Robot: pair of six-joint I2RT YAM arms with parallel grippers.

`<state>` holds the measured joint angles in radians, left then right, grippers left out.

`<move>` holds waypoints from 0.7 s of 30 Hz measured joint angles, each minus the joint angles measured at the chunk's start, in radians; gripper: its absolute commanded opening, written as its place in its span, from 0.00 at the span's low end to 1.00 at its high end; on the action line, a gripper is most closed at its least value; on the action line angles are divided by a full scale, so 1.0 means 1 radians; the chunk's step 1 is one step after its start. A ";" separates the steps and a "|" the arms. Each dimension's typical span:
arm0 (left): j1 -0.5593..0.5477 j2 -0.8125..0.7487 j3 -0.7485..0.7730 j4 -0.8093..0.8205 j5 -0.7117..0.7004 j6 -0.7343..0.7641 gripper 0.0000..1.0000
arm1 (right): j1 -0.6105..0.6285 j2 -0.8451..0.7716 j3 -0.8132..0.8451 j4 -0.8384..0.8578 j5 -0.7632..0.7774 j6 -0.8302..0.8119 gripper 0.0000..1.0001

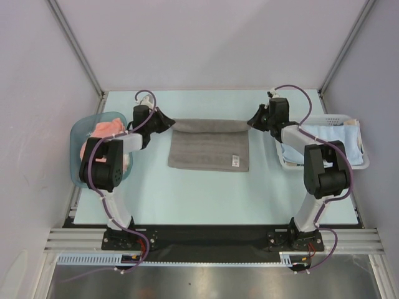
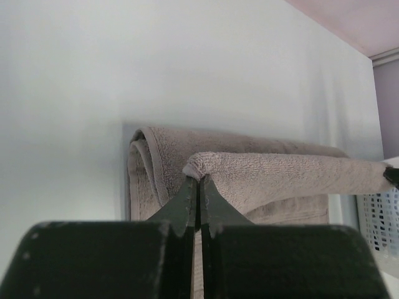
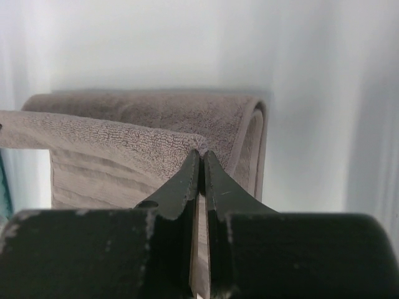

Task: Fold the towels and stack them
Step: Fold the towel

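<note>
**Keep both corners level through the fold**

The grey towel (image 1: 209, 149) lies mid-table (image 1: 187, 205), nearer the far edge, with its white label (image 1: 235, 161) at the near right corner. The left gripper (image 2: 199, 182) and right gripper (image 3: 201, 163) are each clenched on one corner of a lifted edge. That edge stretches between them above a rolled fold along the towel's far side. The fold should go best if both arms travel toward the near edge together, level and taut. They should let go only once the corners rest on the near hem. An uneven pace would likely skew it.
</note>
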<state>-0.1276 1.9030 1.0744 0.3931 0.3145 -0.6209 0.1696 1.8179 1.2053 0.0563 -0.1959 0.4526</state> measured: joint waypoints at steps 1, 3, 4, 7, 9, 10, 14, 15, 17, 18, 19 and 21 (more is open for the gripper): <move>0.000 -0.011 -0.012 -0.001 0.000 -0.001 0.00 | 0.002 -0.011 -0.019 -0.003 0.000 0.000 0.00; 0.000 -0.029 -0.031 -0.007 0.003 -0.003 0.00 | 0.004 -0.037 -0.058 -0.009 -0.001 0.002 0.00; 0.000 -0.039 -0.039 -0.013 0.004 -0.004 0.00 | 0.006 -0.051 -0.077 -0.015 -0.002 0.003 0.00; 0.000 -0.071 -0.059 -0.039 0.004 -0.005 0.00 | 0.013 -0.084 -0.115 -0.033 0.000 0.004 0.00; -0.001 -0.095 -0.070 -0.062 0.003 -0.005 0.00 | 0.017 -0.110 -0.137 -0.041 0.000 0.004 0.00; -0.002 -0.104 -0.075 -0.071 0.003 -0.005 0.00 | 0.019 -0.123 -0.147 -0.042 0.000 0.004 0.00; -0.004 -0.147 -0.107 -0.111 0.003 -0.005 0.00 | 0.025 -0.164 -0.186 -0.045 0.001 0.004 0.00; -0.005 -0.154 -0.115 -0.117 0.003 -0.005 0.00 | 0.026 -0.174 -0.198 -0.045 0.002 0.004 0.00; -0.008 -0.167 -0.135 -0.124 0.003 -0.005 0.00 | 0.029 -0.188 -0.218 -0.045 0.004 0.004 0.00; -0.010 -0.171 -0.145 -0.127 0.003 -0.005 0.00 | 0.030 -0.193 -0.227 -0.045 0.005 0.004 0.00; -0.011 -0.175 -0.158 -0.127 0.003 -0.005 0.00 | 0.031 -0.198 -0.237 -0.045 0.006 0.004 0.00; -0.012 -0.184 -0.183 -0.128 0.003 -0.005 0.00 | 0.034 -0.208 -0.256 -0.048 0.007 0.005 0.00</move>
<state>-0.1398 1.7191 0.8909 0.2649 0.3172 -0.6258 0.2035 1.6096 0.9489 0.0086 -0.1890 0.4572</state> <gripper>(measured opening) 0.012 0.056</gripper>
